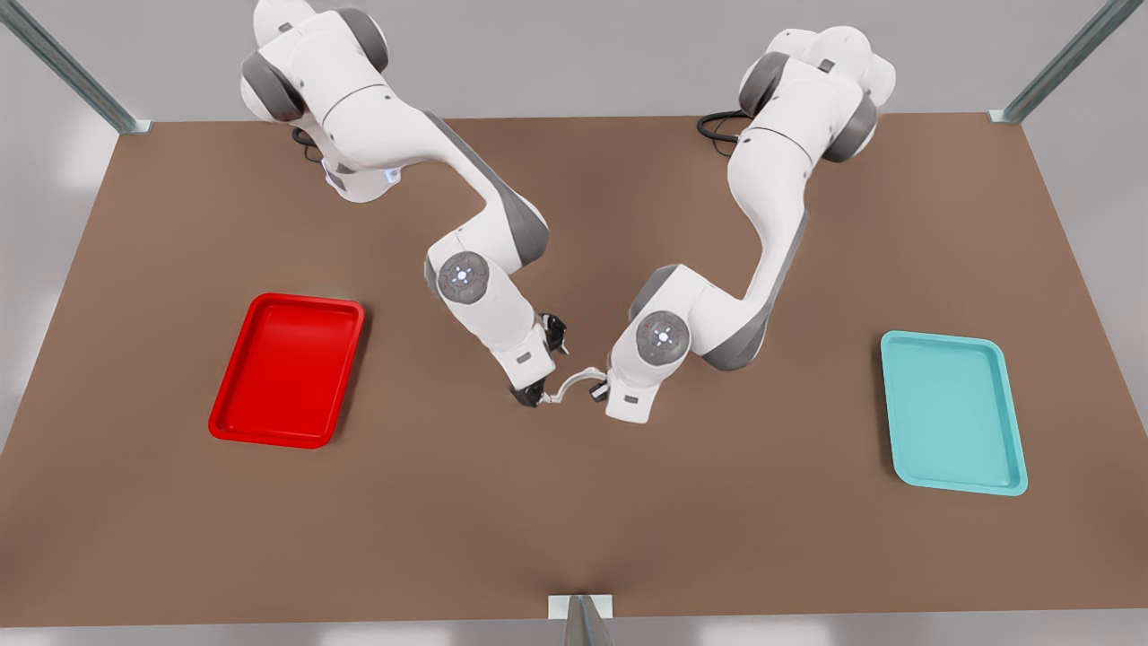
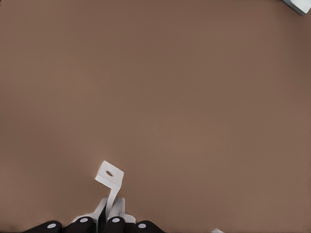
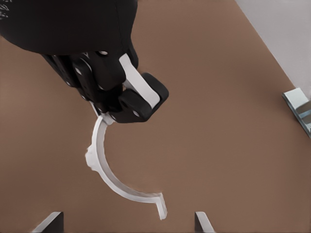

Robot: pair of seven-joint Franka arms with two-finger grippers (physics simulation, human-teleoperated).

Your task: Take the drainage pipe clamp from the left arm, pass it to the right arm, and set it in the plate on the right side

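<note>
**A:** How far along is the job?

**B:** I'd judge it at the handover, not past it. The drainage pipe clamp (image 1: 570, 380) hangs in the air above the middle of the surface (image 1: 574, 538), bridging the two arms. The left claw (image 1: 597, 391) is closed on one end of it. In the left wrist view its fingertips (image 2: 116, 221) pinch the strap, and the holed tab sticks out beyond them.

**A:** And the right claw?

**B:** The right claw (image 1: 536, 395) is at the other end, on the front view's right. In the right wrist view its two fingertips (image 3: 48, 222) stand wide apart. The clamp's free tab lies between them, and I see no contact with either one. So I take it the right arm has not taken hold.

**A:** So what is left?

**B:** Most of it, as I read it. The right claw has to close on the free tab, and the left has to let go. Then the clamp has to go to the plate (image 1: 235, 422).

**A:** Anything in the trays?

**B:** No. The red plate lies on the front view's left, well apart from the claws, with nothing in it. The teal tray (image 1: 951, 413) on the front view's right is bare too.
</note>
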